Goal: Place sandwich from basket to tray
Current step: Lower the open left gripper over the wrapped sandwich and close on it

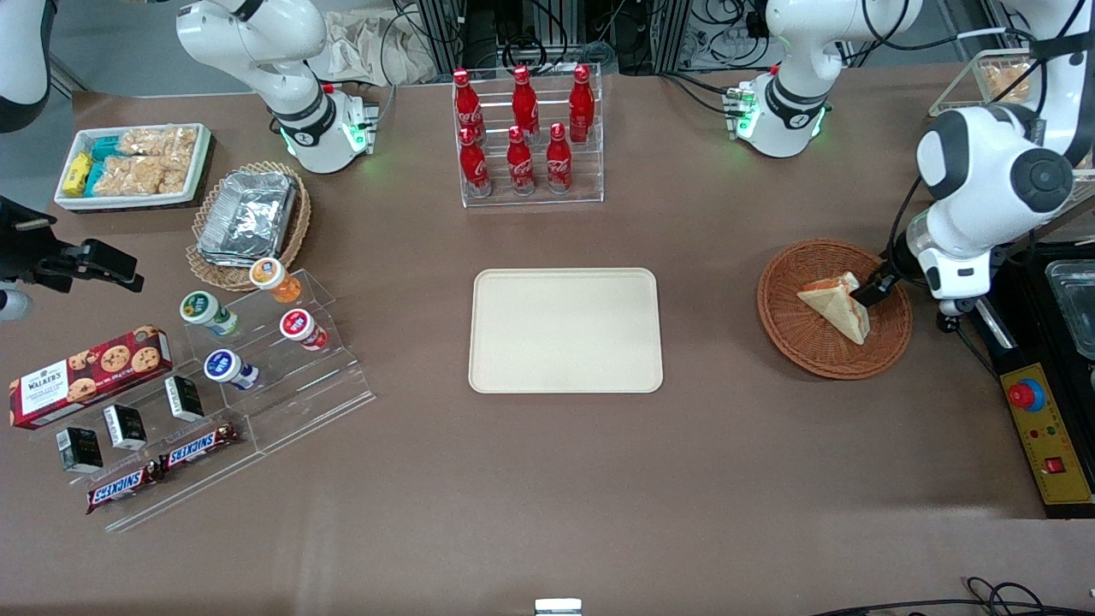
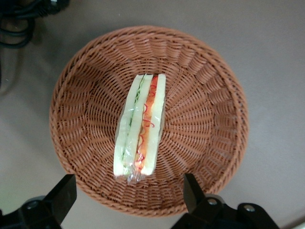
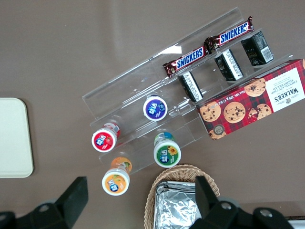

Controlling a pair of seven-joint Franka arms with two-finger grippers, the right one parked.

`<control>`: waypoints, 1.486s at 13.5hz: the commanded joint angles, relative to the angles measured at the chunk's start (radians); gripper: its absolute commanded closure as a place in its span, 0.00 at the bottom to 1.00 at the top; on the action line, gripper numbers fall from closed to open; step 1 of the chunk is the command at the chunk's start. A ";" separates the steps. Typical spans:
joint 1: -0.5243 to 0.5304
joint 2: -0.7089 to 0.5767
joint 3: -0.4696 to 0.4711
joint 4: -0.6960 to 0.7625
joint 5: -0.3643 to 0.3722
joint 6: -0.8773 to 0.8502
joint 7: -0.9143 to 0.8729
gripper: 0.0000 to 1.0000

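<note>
Fingers of my left gripper stand wide apart and hold nothing, well above the sandwich in the basket. I judge this the approach; next, descend, straddle the wedge, then carry it to the tray.

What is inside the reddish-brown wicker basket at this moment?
Only the wrapped sandwich lies in the basket, cut edge up. The open tool hovers above it. The weave under the sandwich is covered.
</note>
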 commanded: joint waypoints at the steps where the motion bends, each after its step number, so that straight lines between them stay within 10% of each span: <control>1: 0.013 -0.001 -0.009 -0.081 0.003 0.101 -0.019 0.00; 11: 0.015 0.133 -0.007 -0.221 0.003 0.431 -0.019 0.03; 12: 0.015 0.141 -0.008 -0.221 0.001 0.437 -0.019 0.35; 13: 0.015 0.140 -0.007 -0.220 0.000 0.438 -0.019 0.89; 20: 0.015 0.054 -0.001 -0.191 0.000 0.341 0.038 1.00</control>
